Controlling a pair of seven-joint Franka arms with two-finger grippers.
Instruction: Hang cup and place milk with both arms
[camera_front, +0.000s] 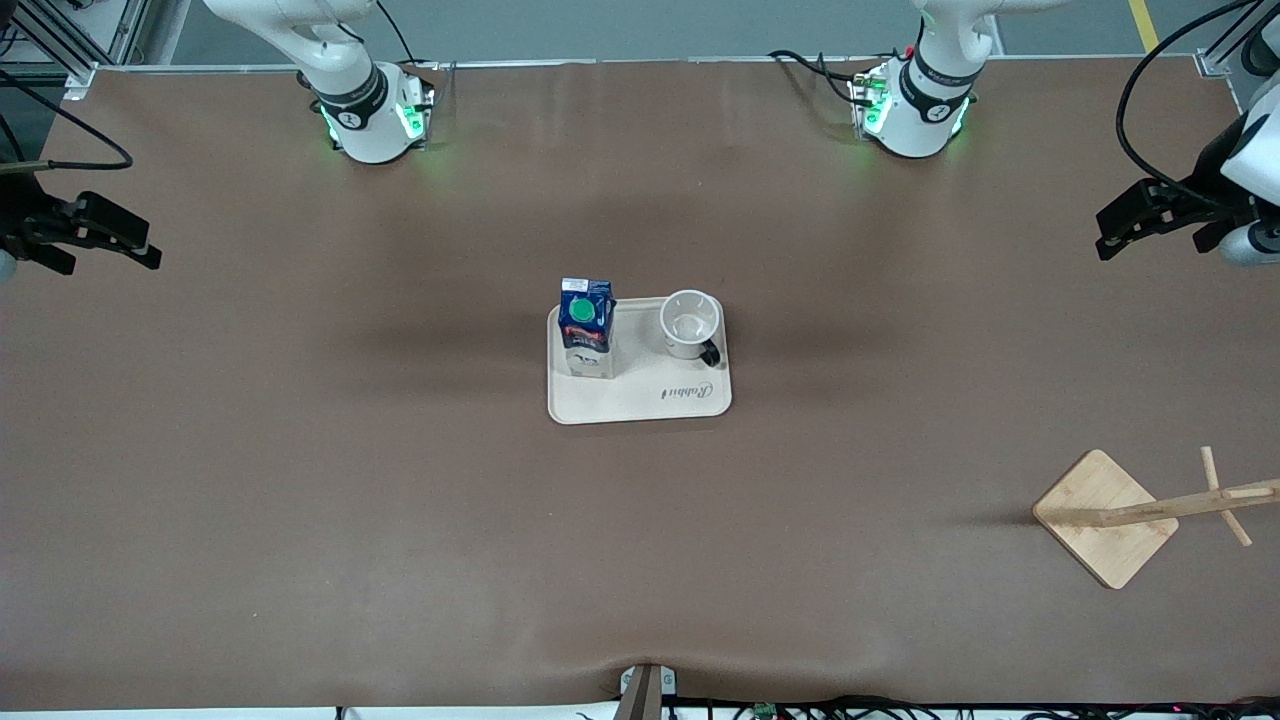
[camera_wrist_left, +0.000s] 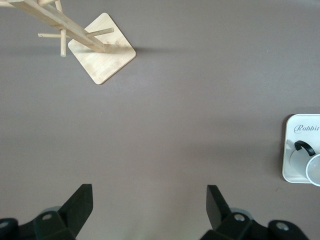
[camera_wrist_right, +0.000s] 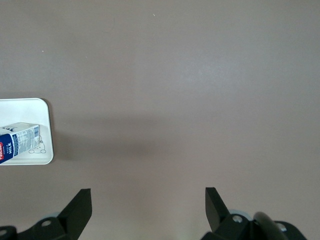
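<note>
The milk (camera_front: 587, 325), a dark-blue carton with a green cap, stands upright on a cream tray (camera_front: 640, 400) at the table's middle. The cup (camera_front: 690, 322), white with a black handle, stands mouth up beside it on the same tray, toward the left arm's end. My left gripper (camera_front: 1108, 232) hangs open and empty over the left arm's end of the table; the left wrist view shows it (camera_wrist_left: 149, 192) over bare tabletop, with part of the cup (camera_wrist_left: 314, 169) at the edge. My right gripper (camera_front: 150, 248) hangs open and empty over the right arm's end; its wrist view (camera_wrist_right: 148, 196) catches the milk (camera_wrist_right: 20, 140).
A wooden peg rack (camera_front: 1095, 485) on a square base stands nearer to the front camera than the tray, toward the left arm's end of the table; the rack (camera_wrist_left: 102, 50) also shows in the left wrist view. Brown tabletop lies between the tray and both grippers.
</note>
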